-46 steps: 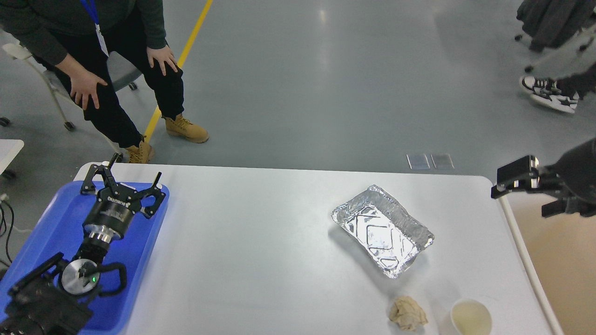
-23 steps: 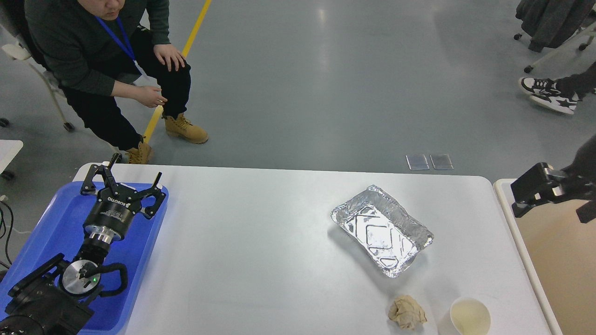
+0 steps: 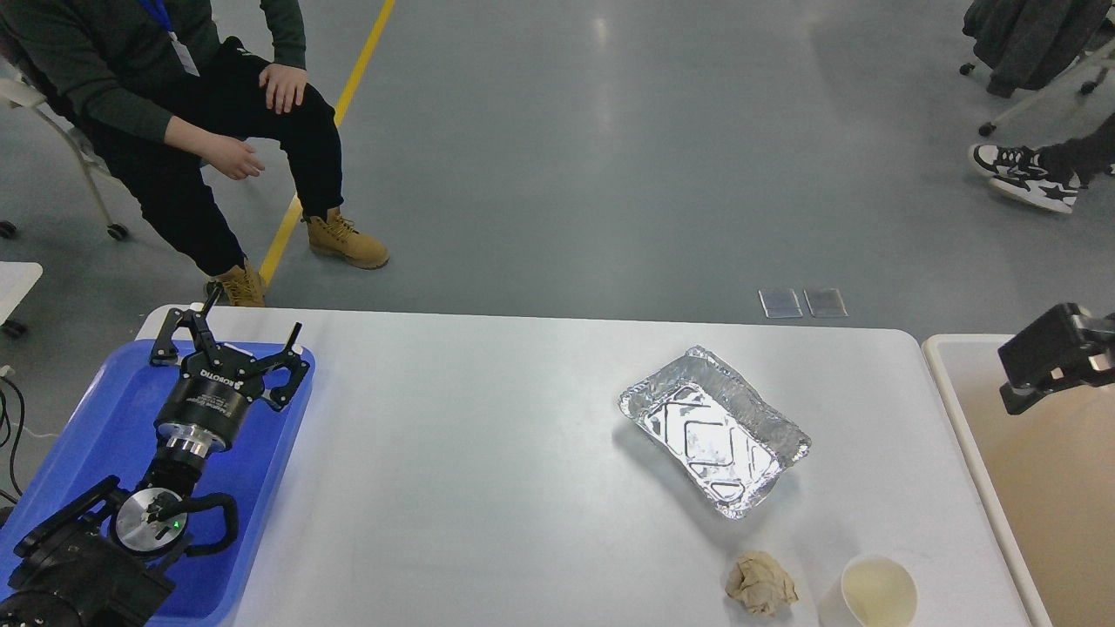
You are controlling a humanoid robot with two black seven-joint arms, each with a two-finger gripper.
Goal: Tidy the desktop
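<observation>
The white desktop point(image 3: 488, 453) fills the lower middle of the head view. On it lie an empty foil tray point(image 3: 714, 431) right of centre, a crumpled brown paper ball point(image 3: 762, 585) and a white paper cup point(image 3: 880, 592) at the near right edge. My left gripper point(image 3: 255, 313) is open and empty above the far end of the blue tray point(image 3: 104, 418). My right gripper point(image 3: 1045, 359) shows as a dark block at the right edge, above the beige bin point(image 3: 1045, 505); its fingers cannot be told apart.
A person sits on a chair point(image 3: 52, 113) beyond the table's far left corner, boots point(image 3: 348, 244) near the yellow floor line. Another white table's corner point(image 3: 17, 283) shows at far left. Someone's shoes point(image 3: 1019, 174) are at far right.
My right gripper has moved to the right, off the table's corner and over the beige bin. The left arm has not moved. The seated person has shifted posture.
</observation>
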